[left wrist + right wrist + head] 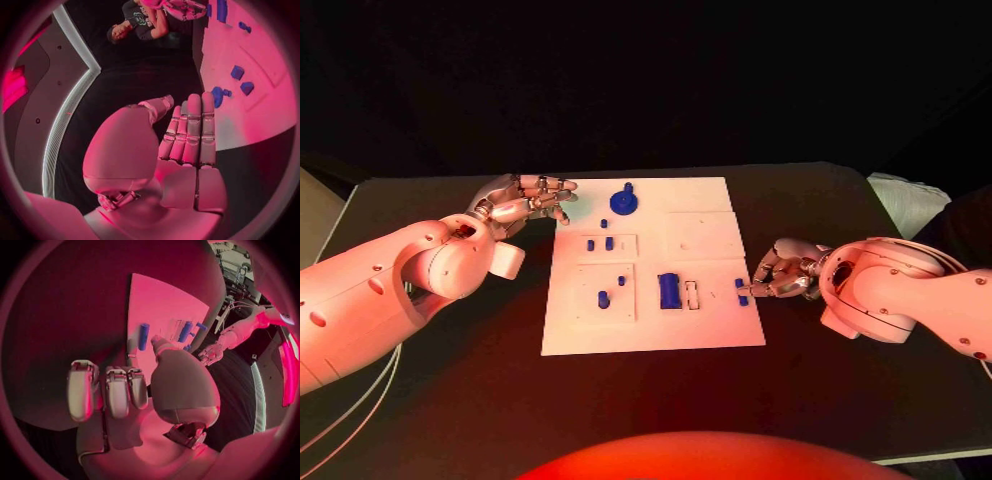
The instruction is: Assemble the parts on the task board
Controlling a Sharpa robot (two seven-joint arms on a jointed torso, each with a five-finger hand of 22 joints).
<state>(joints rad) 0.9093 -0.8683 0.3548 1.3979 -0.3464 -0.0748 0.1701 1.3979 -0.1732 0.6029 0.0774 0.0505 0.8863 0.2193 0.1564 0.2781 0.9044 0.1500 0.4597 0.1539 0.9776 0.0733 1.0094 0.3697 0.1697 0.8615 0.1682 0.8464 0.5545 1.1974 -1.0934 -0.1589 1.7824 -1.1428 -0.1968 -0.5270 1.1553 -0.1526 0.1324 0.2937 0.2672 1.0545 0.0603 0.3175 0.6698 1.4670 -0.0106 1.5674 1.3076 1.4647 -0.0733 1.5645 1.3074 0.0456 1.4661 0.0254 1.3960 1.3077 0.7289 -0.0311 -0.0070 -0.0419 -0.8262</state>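
The right hand (783, 275) has its fingers (764, 283) bunched at the right edge of the task board (704, 235), and their tips sit right against a small blue part (740, 290) near that edge; from where I stand I cannot tell whether they actually pinch it or only touch it, since the right wrist view shows the fingers curled down over the dark counter (444, 400) with the board and its blue pieces beyond them. The left hand (524, 200) hovers off the board's far left corner, its fingers (190, 130) straight, side by side and holding nothing, their tips reaching over the white edge. Moving outward over the board: a round blue part with a stem (626, 201) sits near the far edge, two little blue pegs (600, 244) stand in a framed recess below it, another tiny one lies between them and the round part, a short blue piece (603, 298) rests in the lower left recess, and a larger blue block (671, 291) lies beside a pale slot in the middle. I judge the job to be early or midway: several pieces seem seated, yet the block and the edge piece look loose, and the upper right panels look bare. The piece at the right fingers appears to be the one in hand now.
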